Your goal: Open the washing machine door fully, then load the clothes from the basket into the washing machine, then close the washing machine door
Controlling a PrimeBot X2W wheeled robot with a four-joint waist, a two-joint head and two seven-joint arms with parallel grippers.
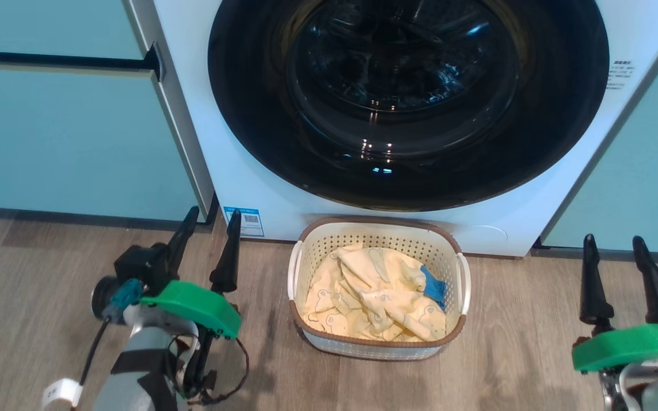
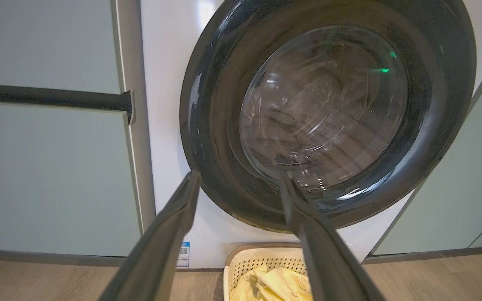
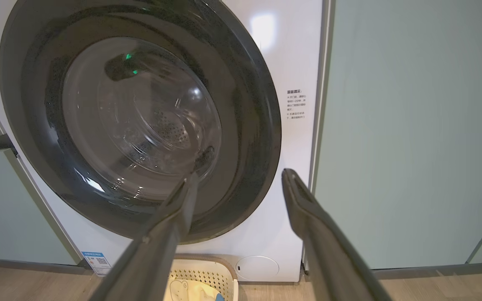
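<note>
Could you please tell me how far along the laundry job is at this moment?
Nothing looks done yet: the door is shut on the washer. Nothing is in hand: the left end effector and right end effector are open and empty, clear of the door. Left to do: opening the door, moving the clothes from the basket into the washer, closing up.

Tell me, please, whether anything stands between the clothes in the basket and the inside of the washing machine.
Yes: the washing machine door sits shut across the front of the washing machine, above the basket holding the clothes. The left gripper and right gripper are open, touching nothing.
</note>
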